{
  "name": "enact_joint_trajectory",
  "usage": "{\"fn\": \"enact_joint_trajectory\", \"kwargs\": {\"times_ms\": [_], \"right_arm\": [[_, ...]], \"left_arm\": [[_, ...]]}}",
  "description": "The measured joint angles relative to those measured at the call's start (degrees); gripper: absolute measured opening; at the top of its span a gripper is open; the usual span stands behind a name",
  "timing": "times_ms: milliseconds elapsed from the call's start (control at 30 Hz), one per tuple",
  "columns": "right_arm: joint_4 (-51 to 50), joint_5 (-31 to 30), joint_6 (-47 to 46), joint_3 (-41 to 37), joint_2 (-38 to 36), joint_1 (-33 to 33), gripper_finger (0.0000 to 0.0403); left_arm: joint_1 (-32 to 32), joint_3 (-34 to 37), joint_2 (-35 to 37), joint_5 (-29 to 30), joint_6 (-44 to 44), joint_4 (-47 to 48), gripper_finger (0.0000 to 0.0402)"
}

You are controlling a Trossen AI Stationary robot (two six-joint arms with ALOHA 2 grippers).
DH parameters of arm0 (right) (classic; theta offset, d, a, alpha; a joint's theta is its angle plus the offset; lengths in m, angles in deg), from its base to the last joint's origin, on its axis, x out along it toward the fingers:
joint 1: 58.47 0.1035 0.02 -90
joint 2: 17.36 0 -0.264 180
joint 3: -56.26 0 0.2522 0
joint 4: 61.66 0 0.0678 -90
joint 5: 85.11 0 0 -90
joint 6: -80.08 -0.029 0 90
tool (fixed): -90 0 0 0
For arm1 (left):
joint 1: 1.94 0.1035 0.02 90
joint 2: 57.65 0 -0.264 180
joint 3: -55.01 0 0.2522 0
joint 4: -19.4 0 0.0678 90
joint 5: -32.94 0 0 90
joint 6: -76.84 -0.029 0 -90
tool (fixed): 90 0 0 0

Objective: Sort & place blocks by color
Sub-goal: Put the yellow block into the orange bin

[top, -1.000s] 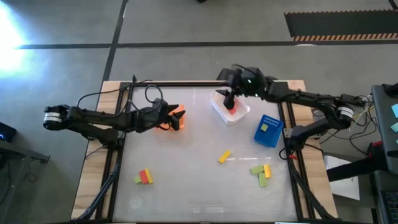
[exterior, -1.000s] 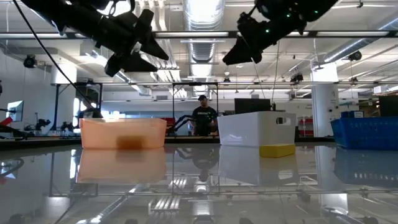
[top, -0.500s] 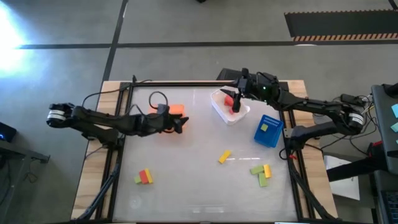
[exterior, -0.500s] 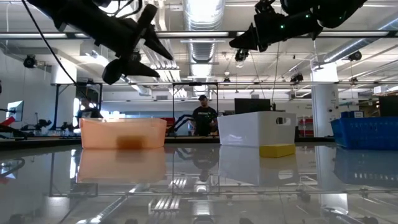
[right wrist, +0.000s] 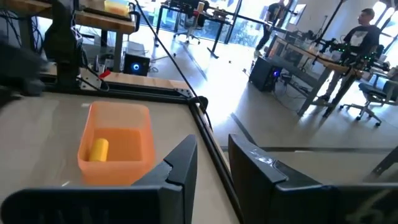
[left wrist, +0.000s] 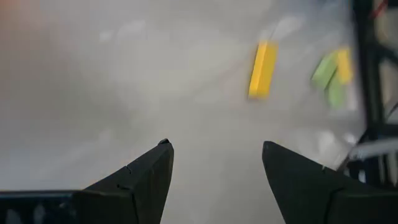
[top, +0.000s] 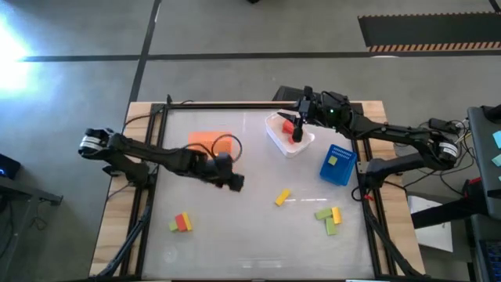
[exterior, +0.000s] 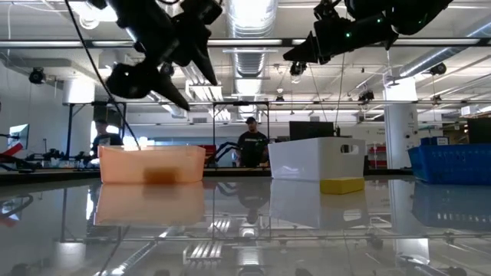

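My left gripper [top: 237,183] hangs open over the bare table middle, slanting down, with nothing between its fingers [left wrist: 163,149]. Ahead of it lies a yellow block [left wrist: 262,68] flat on the table; farther on lie green and yellow blocks [top: 329,218]. A green, a red and a yellow block lie near the front left. My right gripper [top: 300,112] is level above the far side of the white bin [top: 307,143], where red blocks [top: 293,129] lie. Its fingers [right wrist: 183,158] stand a narrow gap apart and hold nothing.
The orange bin [top: 205,139] stands at the far left with a yellow block [right wrist: 98,149] inside. The blue bin [top: 338,166] at the right holds a yellow block [top: 333,160]. A black frame rail [top: 258,105] runs along the table's far edge. People stand in the room behind.
My left gripper has swung from over the orange bin toward the table's near right, toward the yellow block in the middle, rolling and tipping downward. My right gripper has stayed over the white bin and tipped up to level.
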Motion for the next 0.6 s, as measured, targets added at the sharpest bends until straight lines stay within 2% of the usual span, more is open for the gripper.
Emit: {"fn": "enact_joint_trajectory", "kwargs": {"times_ms": [167, 433, 600], "right_arm": [[-0.07, 0.0, 0.15, 0.0, 0.0, -0.02, 0.0073], [-0.62, 0.0, 0.61, 0.0, 0.0, 0.0, 0.0072], [-0.16, 0.0, 0.43, 0.0, -0.04, 0.0, 0.0072]], "left_arm": [[-5.95, -4.25, -3.07, -4.19, 7.88, 4.98, 0.0231], [-16.82, -2.31, -4.09, -6.84, 28.82, 10.26, 0.023], [-22.31, -2.27, -4.09, -7.02, 41.06, 19.18, 0.02]]}}
